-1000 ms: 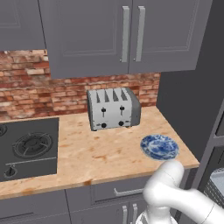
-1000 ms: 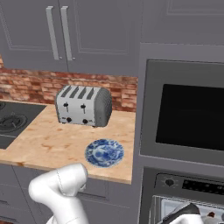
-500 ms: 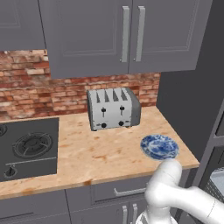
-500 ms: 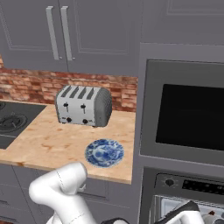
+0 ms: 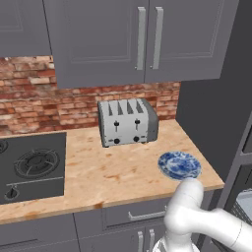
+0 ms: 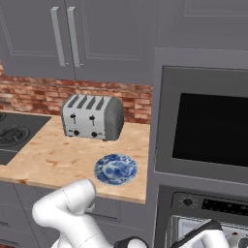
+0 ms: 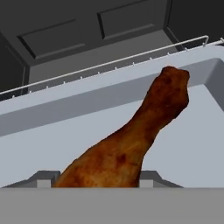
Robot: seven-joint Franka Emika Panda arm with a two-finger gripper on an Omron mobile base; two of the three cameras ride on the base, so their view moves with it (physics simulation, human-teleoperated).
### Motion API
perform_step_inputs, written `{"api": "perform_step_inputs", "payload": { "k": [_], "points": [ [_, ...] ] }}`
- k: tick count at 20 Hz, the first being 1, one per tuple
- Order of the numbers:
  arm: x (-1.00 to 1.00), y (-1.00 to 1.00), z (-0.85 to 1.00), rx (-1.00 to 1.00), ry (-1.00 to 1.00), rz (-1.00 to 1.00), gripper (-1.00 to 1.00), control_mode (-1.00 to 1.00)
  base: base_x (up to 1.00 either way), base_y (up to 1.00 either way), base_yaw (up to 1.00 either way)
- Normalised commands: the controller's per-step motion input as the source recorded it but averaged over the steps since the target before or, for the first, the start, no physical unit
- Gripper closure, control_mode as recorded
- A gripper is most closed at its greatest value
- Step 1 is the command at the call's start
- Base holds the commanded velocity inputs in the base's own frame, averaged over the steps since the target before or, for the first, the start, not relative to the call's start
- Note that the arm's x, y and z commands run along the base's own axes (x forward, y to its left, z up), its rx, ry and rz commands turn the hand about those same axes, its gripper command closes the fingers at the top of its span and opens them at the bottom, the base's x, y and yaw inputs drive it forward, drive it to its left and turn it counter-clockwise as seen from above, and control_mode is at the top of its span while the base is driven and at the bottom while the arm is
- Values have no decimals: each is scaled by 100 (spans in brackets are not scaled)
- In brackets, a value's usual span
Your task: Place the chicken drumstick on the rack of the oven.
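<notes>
In the hand view the chicken drumstick (image 7: 135,135) rises from between the gripper's fingers (image 7: 43,178), which stand on either side of its thick lower end and grip it, its far end reaching toward the thin wire edge of the rack (image 7: 105,64) with pale open surface on both sides. In the right base view the arm reaches low to the oven (image 6: 208,145), beside the wooden counter (image 6: 53,160). The blue plate (image 6: 115,169) lies bare near the counter's front edge, the toaster (image 6: 93,116) behind it.
</notes>
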Motion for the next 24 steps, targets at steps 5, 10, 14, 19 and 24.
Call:
{"api": "perform_step_inputs", "payload": {
  "k": [5,10,14,19,24],
  "points": [
    [-8,0,-8,0,-4,0,-100,-100,0,0,0],
    [-10,0,-9,0,-6,0,-100,-100,0,0,0],
    [0,0,0,0,-3,0,-100,-100,0,0,0],
    [-7,0,7,0,0,0,-100,-100,0,0,0],
    [-55,-16,40,5,0,0,-100,-100,0,0,0]
  ]
}}
